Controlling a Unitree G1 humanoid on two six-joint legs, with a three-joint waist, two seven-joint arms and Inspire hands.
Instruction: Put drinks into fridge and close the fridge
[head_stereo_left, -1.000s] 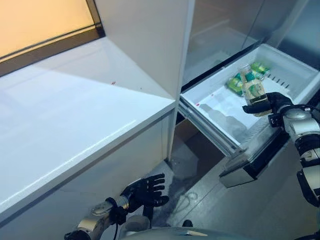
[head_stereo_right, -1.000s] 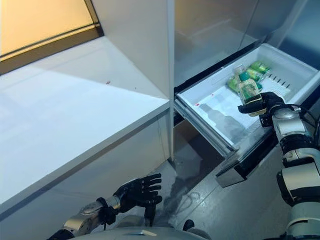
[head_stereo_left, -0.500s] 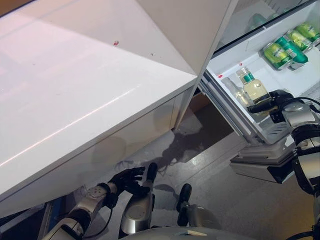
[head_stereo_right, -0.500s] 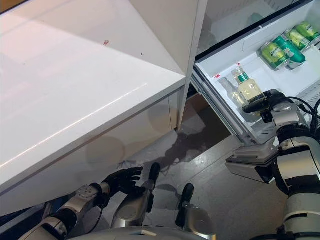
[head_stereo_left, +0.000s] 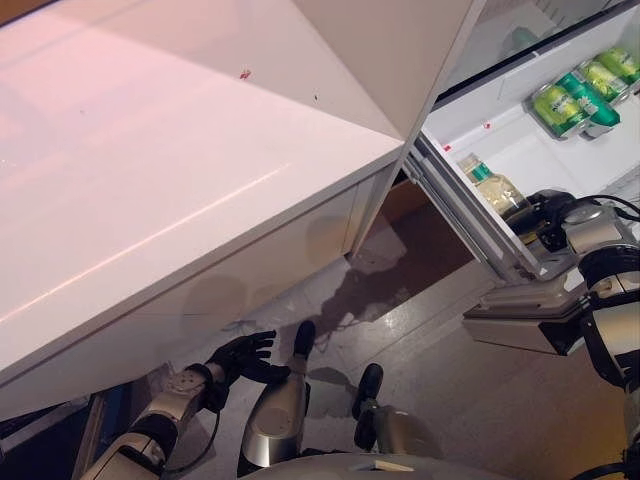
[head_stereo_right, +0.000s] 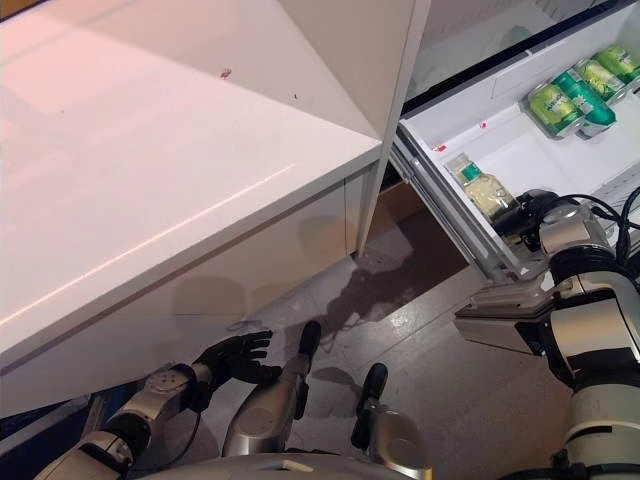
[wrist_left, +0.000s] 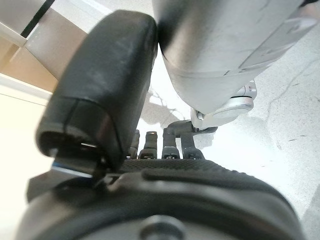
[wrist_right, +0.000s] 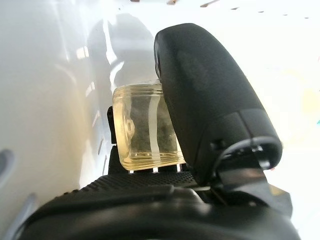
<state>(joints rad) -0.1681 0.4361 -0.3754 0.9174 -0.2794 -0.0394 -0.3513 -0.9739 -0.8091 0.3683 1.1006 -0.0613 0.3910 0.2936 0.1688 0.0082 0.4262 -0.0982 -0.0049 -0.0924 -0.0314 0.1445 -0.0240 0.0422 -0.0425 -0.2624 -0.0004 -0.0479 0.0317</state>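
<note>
A clear bottle (head_stereo_left: 490, 186) of pale yellow drink with a green cap lies tilted inside the open white fridge drawer (head_stereo_left: 470, 115), close to its front wall. My right hand (head_stereo_left: 543, 214) is shut on the bottle's base; in the right wrist view the thumb (wrist_right: 210, 95) and fingers pinch the bottle (wrist_right: 145, 127). Green cans (head_stereo_left: 575, 95) lie at the far end of the drawer. My left hand (head_stereo_left: 240, 357) hangs low by the floor with its fingers straight; it also shows in the left wrist view (wrist_left: 165, 150).
A white counter (head_stereo_left: 150, 170) fills the left side, next to the fridge wall (head_stereo_left: 400, 50). The drawer's silver-grey front handle (head_stereo_left: 525, 325) juts out over the grey floor (head_stereo_left: 450, 400).
My right hand has lowered the bottle from upright above the drawer to tilted down inside it. Over the last second the camera tipped down, so the whole scene shifted.
</note>
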